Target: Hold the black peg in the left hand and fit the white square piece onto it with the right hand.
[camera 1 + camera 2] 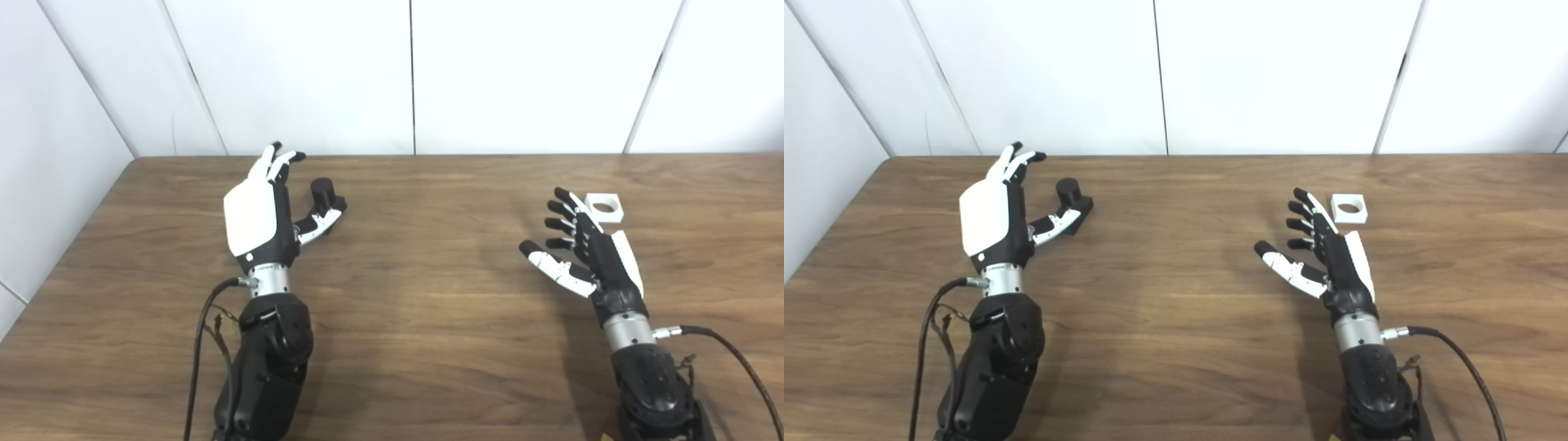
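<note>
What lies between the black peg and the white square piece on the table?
Only bare wooden table and the open right hand lie between the black peg and white square piece; both views show it.

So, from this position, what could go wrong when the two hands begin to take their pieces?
1. The left robot hand is open, its thumb close beside the black peg; closing off-centre could tip the peg over.
2. The white square piece lies flat on the table just past the open right robot hand's fingertips; a reach may push it away instead of gripping it.
</note>
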Tool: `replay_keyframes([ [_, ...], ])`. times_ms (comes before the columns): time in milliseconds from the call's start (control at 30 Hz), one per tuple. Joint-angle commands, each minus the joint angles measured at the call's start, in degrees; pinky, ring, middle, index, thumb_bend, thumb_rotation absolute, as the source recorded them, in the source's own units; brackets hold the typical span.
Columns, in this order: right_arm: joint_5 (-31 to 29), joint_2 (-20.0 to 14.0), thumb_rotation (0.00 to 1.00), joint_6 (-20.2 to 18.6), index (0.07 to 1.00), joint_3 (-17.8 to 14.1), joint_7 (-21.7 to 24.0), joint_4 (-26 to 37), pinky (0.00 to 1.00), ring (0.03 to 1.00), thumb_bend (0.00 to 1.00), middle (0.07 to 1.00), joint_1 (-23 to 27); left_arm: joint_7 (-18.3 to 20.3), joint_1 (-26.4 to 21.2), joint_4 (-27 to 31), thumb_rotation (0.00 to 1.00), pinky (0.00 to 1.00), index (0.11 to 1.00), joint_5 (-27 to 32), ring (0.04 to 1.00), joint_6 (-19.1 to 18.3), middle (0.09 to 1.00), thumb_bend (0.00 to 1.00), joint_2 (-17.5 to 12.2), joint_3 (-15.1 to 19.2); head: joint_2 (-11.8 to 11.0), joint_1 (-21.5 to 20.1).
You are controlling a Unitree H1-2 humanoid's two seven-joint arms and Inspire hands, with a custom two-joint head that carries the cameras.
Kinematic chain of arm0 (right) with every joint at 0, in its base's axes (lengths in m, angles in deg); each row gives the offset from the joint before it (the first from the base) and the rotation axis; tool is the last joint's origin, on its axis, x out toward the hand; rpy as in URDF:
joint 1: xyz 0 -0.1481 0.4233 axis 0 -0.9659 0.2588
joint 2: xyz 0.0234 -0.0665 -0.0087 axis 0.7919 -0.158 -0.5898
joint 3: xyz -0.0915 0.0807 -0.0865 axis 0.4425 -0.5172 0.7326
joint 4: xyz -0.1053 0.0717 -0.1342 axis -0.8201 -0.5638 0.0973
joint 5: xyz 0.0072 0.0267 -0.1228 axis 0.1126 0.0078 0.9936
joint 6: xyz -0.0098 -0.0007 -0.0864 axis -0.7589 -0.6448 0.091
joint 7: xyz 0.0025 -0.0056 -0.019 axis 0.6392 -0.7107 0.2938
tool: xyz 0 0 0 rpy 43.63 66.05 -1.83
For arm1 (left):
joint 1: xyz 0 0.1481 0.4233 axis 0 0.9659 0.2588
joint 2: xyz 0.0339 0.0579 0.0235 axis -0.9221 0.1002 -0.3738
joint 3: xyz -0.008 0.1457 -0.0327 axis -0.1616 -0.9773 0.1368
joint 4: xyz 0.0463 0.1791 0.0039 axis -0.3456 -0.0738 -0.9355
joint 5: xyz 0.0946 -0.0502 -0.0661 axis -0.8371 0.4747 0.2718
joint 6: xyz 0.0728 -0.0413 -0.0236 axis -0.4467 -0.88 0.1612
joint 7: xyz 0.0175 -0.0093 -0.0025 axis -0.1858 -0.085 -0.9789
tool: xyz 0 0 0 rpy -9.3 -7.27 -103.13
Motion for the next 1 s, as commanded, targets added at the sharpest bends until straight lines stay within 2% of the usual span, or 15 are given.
replay_keyframes([
  [0, -0.47, -0.11, 0.36, 1.24, 0.916, -0.43, 0.00, 1.45, 0.72, 0.827, 0.62, 0.884, 2.03, -1.18, -3.37, -0.46, 0.44, 0.84, 0.785, -2.09, 0.932, -2.40, 0.979, 0.78, -0.40, -0.14, -0.06, -0.11],
  [67, -0.37, -0.06, 0.36, 1.25, 0.917, -0.41, -0.07, 1.55, 0.72, 0.827, 0.62, 0.883, 1.94, -0.21, -3.99, -1.64, 0.48, 0.84, 0.800, -2.52, 0.949, -4.73, 0.994, 0.79, -0.74, -0.53, -0.01, -0.22],
  [233, 0.49, -0.12, 0.37, 1.06, 0.918, -0.10, -0.16, 2.07, 0.71, 0.823, 0.61, 0.880, 1.69, 0.85, -5.16, -4.87, 0.53, 0.85, 0.803, -2.54, 0.976, -7.84, 1.000, 0.83, -1.62, -1.45, 0.09, -0.37],
  [467, 0.34, -0.05, 0.37, 1.30, 0.916, -0.27, -0.20, 2.31, 0.72, 0.824, 0.61, 0.881, 1.39, 1.45, -6.30, -9.29, 0.55, 0.89, 0.746, -1.91, 0.998, -10.34, 1.000, 0.88, -2.32, -2.35, 0.42, -0.48],
  [767, -0.08, 0.19, 0.35, 1.29, 0.919, -0.50, -0.30, 2.30, 0.73, 0.828, 0.60, 0.886, 1.13, 1.42, -6.83, -12.73, 0.58, 0.99, 0.690, 0.98, 1.000, -10.06, 1.000, 0.90, -2.36, -2.92, 0.66, -0.86],
  [967, 0.25, 0.44, 0.35, 1.32, 0.913, -0.40, -0.61, 1.93, 0.71, 0.818, 0.61, 0.882, 1.36, 2.09, -7.08, -14.31, 0.58, 1.00, 0.669, 2.37, 1.000, -10.44, 1.000, 0.89, -2.25, -3.73, 0.73, -0.87],
])
